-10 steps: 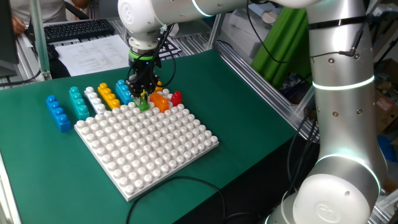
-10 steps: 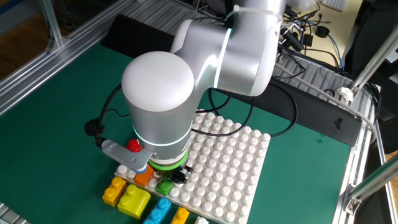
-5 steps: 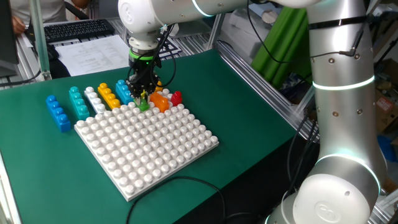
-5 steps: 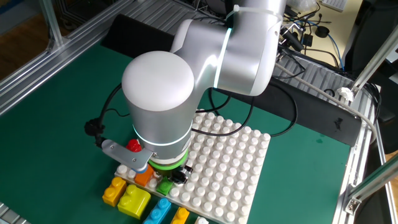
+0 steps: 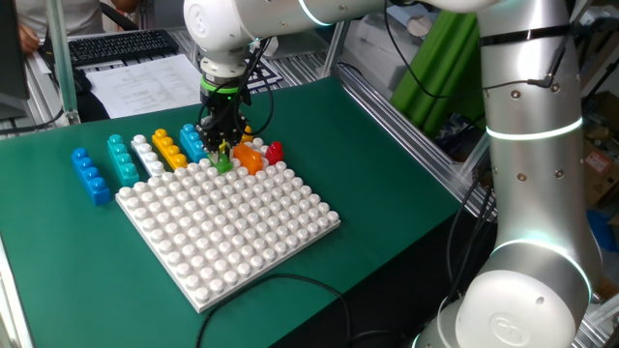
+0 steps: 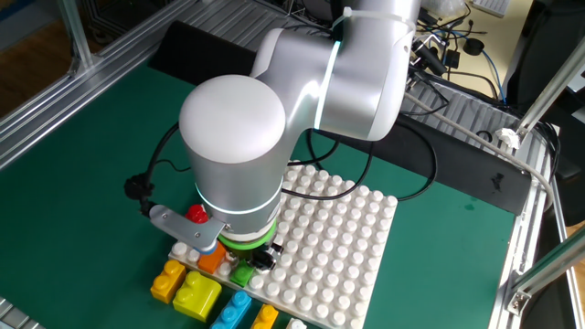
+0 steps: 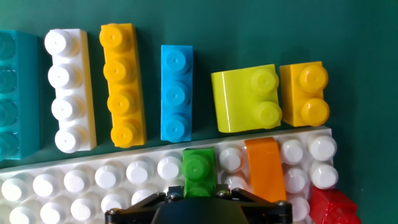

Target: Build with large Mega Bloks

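Right at the claw a small green brick stands on the studded board's edge row, an orange one just beside it, a red one further along. Beyond the claw, on the mat, lie teal, white, orange-yellow, blue, lime-yellow and small yellow bricks, studs up

From my seat the arm is reaching down over the far edge of the white baseplate, which sits on the green desk. The fingers are low, right at a small green brick, and I honestly can't tell if they're touching it. Just beside that there's an orange brick and a red one. Lined up off the plate's far-left side: a yellow-orange bar, a white bar, a teal bar, then a blue bar set apart. Papers and a keyboard sit beyond the desk.
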`<state>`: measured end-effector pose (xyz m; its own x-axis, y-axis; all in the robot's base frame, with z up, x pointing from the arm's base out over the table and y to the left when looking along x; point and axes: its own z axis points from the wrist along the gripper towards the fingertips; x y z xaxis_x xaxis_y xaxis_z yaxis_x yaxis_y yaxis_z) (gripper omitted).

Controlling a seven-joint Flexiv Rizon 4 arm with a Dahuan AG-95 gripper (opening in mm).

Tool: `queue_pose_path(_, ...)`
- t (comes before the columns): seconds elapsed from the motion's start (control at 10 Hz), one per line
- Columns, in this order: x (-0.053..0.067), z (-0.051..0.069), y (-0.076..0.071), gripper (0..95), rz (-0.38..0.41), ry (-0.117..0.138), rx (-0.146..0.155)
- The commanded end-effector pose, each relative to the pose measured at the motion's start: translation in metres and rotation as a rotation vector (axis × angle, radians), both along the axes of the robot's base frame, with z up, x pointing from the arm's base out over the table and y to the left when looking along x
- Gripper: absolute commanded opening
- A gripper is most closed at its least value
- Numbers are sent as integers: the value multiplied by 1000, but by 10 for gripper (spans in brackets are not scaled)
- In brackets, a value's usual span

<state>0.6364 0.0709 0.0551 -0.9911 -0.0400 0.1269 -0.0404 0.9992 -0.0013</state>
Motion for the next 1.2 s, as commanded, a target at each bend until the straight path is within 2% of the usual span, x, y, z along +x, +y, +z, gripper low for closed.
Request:
queue_pose_path(0.1,0,0,0,190,-1,0,0)
queue_pose_path(0.5,0,0,0,190,-1,0,0)
queue_pose_path(0.6,1,1,-2,570,41,-17,-52)
queue_pose_path(0.7,1,1,-2,570,40,-17,-52)
queue_pose_path(0.8,1,1,-2,760,39,-18,-50)
queue_pose_path(1.2,1,1,-2,760,44,-21,-50)
